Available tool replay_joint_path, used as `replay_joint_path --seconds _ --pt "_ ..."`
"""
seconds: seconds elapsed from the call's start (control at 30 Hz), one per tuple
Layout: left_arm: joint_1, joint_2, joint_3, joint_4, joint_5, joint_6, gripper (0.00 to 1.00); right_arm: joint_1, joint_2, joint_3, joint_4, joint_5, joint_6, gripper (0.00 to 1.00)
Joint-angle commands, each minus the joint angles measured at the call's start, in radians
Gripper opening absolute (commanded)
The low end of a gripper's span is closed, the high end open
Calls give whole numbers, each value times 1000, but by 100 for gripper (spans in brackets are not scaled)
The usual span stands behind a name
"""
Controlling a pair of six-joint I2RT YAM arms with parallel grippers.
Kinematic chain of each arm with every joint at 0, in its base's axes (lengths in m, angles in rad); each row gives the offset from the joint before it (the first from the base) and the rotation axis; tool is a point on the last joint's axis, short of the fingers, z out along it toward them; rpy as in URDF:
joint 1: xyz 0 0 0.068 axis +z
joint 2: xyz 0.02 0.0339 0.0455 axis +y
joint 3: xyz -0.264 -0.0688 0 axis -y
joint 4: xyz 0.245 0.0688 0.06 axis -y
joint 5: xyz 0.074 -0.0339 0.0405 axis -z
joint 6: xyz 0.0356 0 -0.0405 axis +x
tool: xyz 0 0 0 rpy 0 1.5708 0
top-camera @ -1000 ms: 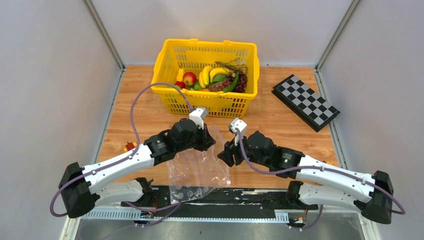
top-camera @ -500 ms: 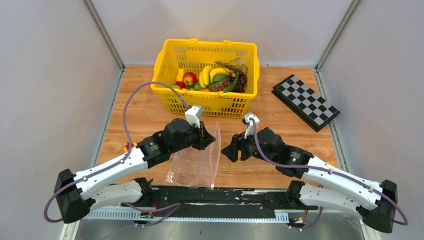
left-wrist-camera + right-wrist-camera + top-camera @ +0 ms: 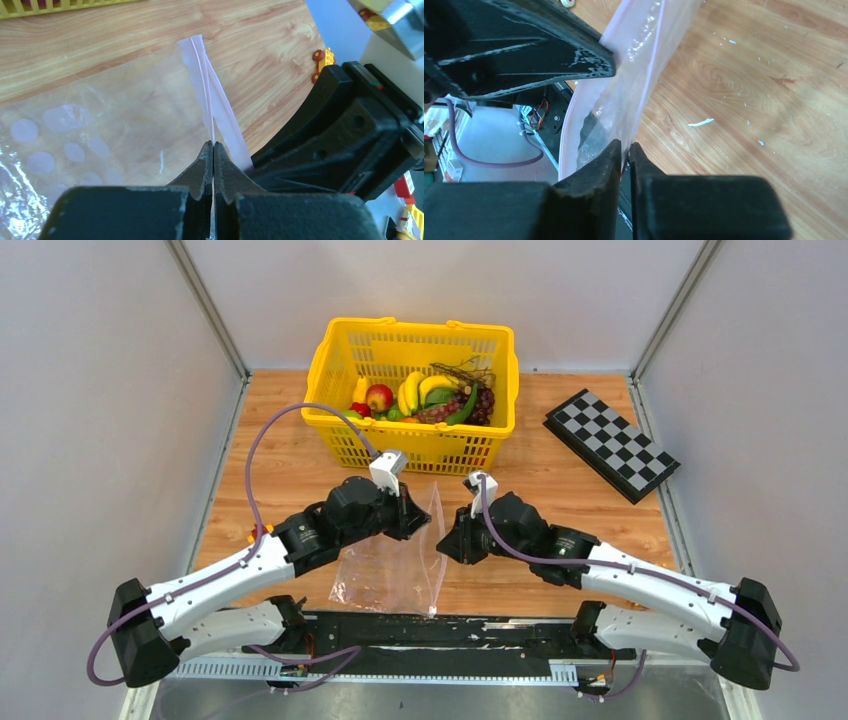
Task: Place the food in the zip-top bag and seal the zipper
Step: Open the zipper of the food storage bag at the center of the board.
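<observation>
One zip-top bag (image 3: 385,570), one yellow basket (image 3: 415,325), one checkerboard (image 3: 611,445).

No word, number or brand can be read anywhere; the clear dotted plastic bag (image 3: 100,125), pinched by the left gripper (image 3: 213,150) and the right gripper (image 3: 624,147), carries only pale round spots; the black-and-white chequered board (image 3: 610,445), well beyond the right gripper, shows plain squares; the yellow plastic basket (image 3: 415,450) past both grippers bears no legible mark.
</observation>
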Motion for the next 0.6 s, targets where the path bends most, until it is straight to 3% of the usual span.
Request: replay_joint_path --seconds 0.0,0.2,0.37,0.57 --pt "-7 -35 24 47 5 15 0 -1 -11 59 -19 92 -3 2" --pt "-7 -7 72 119 70 6 0 -1 -193 153 -252 306 -143 0" --pt "-7 129 206 228 179 -5 0 -1 -297 328 -621 529 -132 0" --pt "-23 339 372 450 351 -113 0 -1 -416 525 -804 483 -145 0"
